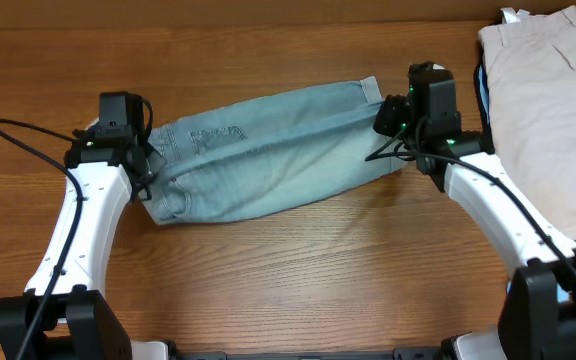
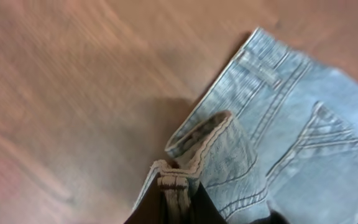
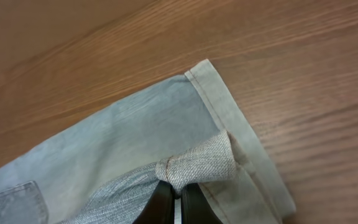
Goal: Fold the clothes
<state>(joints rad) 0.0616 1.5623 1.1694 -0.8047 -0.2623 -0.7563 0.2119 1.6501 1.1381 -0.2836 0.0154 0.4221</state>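
- Closest to us in the left wrist view, the left gripper (image 2: 178,194) has its dark fingers (image 2: 149,213) drawn narrow. They pinch a folded-up bit of the waistband (image 2: 207,140) of the jeans (image 2: 303,118).
- Just past that pinch, the waistband curls up off the table into a small loop. A stitched back pocket (image 2: 334,146) lies flat to its right.
- In the right wrist view, the right gripper (image 3: 177,196) is likewise nearly closed. Its fingers (image 3: 160,204) nip a gathered knot of cloth that shows the paler inner weave.
- That knot sits right beside the stitched hem (image 3: 241,124), which runs slantwise across the wood beyond it.
- From overhead, we see the jeans (image 1: 268,150) stretched across the wooden table (image 1: 298,280) between the two arms. The waistband end is at the left gripper (image 1: 146,160) and the hem end at the right gripper (image 1: 388,118).
- Much of the denim hangs between the raised grippers, with a long crease running along its length.
- A black cable (image 1: 18,140) loops over the table beside the left arm.
- Farther off, at the table's far right corner, the beige trousers (image 1: 553,110) lie apart from the jeans. A thin strip of a blue garment (image 1: 481,88) peeks out along their left edge.
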